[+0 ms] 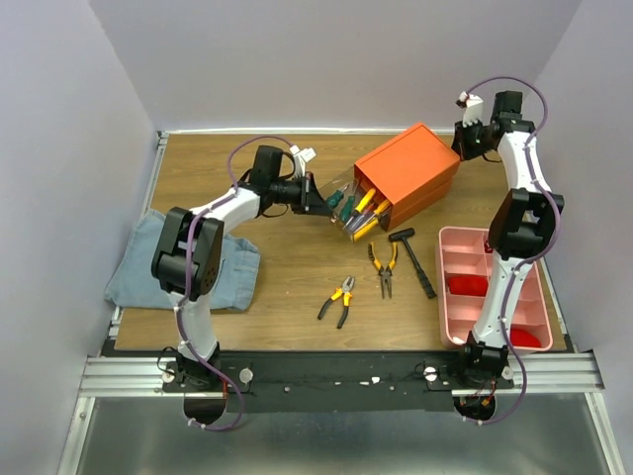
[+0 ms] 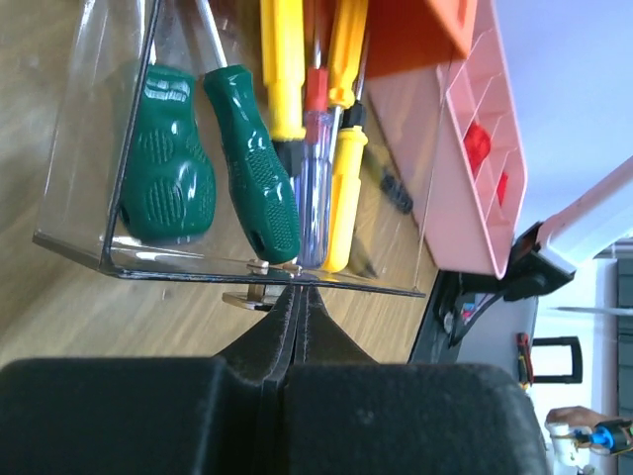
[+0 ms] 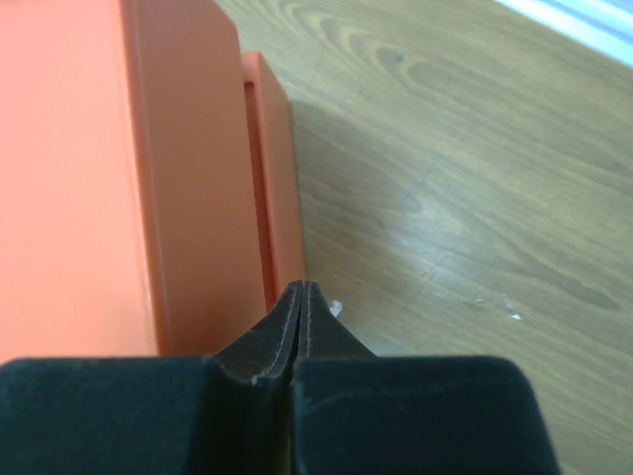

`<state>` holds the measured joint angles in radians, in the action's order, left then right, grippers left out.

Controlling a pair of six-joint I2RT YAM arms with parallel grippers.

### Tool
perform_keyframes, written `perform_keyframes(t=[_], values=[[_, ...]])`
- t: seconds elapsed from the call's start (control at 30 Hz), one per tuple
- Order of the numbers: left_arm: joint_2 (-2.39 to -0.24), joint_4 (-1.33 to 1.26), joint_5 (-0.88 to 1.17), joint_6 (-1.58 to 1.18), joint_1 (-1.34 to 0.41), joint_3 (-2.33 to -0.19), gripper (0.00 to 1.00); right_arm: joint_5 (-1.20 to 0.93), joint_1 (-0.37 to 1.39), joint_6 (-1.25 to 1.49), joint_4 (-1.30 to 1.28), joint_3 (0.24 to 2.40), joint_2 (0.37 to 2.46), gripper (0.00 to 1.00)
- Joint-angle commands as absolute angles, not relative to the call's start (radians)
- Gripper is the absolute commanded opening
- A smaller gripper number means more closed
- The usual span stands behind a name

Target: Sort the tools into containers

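Note:
The orange cabinet [image 1: 410, 168] lies at the table's back middle, with a clear drawer [image 1: 358, 210] pulled out toward the left. The drawer [image 2: 89, 148] holds two green-handled screwdrivers [image 2: 252, 163], yellow ones [image 2: 282, 69] and a red-blue one [image 2: 315, 168]. My left gripper [image 2: 297, 287] is shut, its tips against the drawer's clear front beside a small metal pull [image 2: 247, 298]. My right gripper [image 3: 300, 289] is shut, its tips at the cabinet's rear corner [image 3: 277, 198]. Two yellow-and-black pliers [image 1: 339, 297] [image 1: 384, 265] and a black hammer [image 1: 415, 257] lie on the table.
A pink divided tray [image 1: 495, 287] with red pieces stands at the right front. A blue cloth [image 1: 178, 262] lies at the left under my left arm. The table's raised rails run along the left and front edges.

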<state>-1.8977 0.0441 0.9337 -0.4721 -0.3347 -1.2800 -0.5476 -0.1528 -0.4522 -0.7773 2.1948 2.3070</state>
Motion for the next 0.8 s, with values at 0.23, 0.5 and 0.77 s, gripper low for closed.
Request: perform_keyframes(t=[0.23, 0.5, 0.77], values=[[-2.011, -0.209, 0.982, -0.689, -0.374, -1.451, 0.0, -0.651, -0.115, -0.482, -0.908, 2.037, 2.273, 0.07], [-2.078, -0.242, 0.979, -0.726, -0.413, -1.532, 0.0, -0.612, -0.107, -0.485, -0.9, 2.025, 2.296, 0.08], [-2.137, -0.299, 0.976, -0.768, -0.452, -1.603, 0.0, -0.585, -0.091, -0.474, -0.887, 2.013, 2.293, 0.08]])
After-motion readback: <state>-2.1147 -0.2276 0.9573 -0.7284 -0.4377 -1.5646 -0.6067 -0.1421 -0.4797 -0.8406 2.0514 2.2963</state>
